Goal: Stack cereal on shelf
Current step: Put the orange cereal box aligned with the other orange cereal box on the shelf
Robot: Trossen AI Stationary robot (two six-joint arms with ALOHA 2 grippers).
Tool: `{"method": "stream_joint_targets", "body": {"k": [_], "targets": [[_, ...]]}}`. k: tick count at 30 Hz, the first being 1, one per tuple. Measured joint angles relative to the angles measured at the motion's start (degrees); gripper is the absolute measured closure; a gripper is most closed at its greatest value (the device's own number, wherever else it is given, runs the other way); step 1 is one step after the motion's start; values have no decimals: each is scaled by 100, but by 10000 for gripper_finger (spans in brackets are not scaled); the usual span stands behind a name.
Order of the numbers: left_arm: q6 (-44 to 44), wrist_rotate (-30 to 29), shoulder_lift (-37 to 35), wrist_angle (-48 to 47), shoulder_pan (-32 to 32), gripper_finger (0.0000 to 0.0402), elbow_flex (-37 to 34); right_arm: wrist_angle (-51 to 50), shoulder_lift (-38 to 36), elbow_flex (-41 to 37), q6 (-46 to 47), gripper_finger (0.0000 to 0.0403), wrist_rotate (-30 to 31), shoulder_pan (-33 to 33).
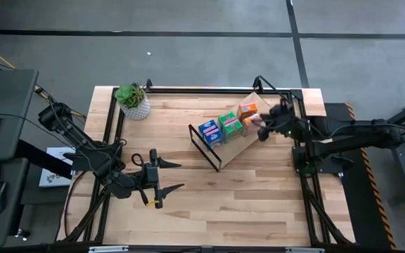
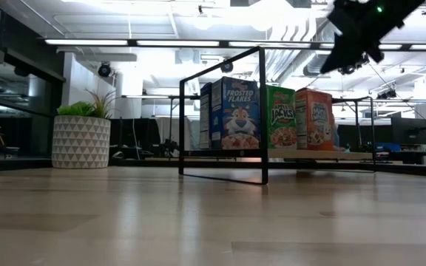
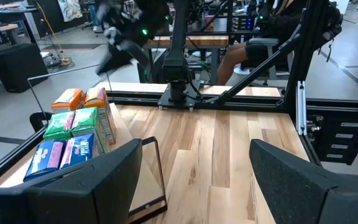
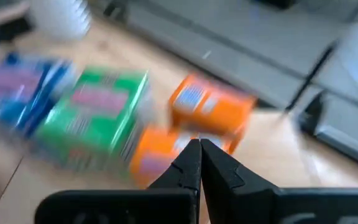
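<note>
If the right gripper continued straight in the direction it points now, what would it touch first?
Most likely the orange cardboard cereal box on the wood-panelled shelf. The shut right gripper points down at it from just above, though the depth is hard to judge.

"FROSTED FLAKES" on blue box [image 2: 235, 113]

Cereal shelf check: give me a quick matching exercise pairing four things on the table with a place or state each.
Things:
1. blue cereal box
2. orange cereal box
3. left gripper
4. potted plant

Places or states:
A. open, over bare tabletop
B. table's far left corner
C. shelf row, end nearest right gripper
D. shelf row, end nearest shelf's black frame

Pairs: 1-D, 2-C, 3-A, 4-B
</note>
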Motion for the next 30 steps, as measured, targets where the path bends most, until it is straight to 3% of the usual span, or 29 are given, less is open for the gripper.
{"method": "stream_joint_targets", "body": {"k": [3,5,18,23,30], "targets": [[-11,0,1,3,0,112,0,67,90,313,112,403,496,-200],[-45,0,-1,3,0,112,0,64,231,482,258,403,477,-470],[10,0,0,7,0,112,0,-507,1912,1450,131,403,-1119,-2968],[14,0,1,-3,-1,112,0,-549,2281,1553,-136,403,-1865,-3210],[16,0,-1,-15,-2,112,0,-471,2505,1553,-320,403,-1914,-3250]]}}
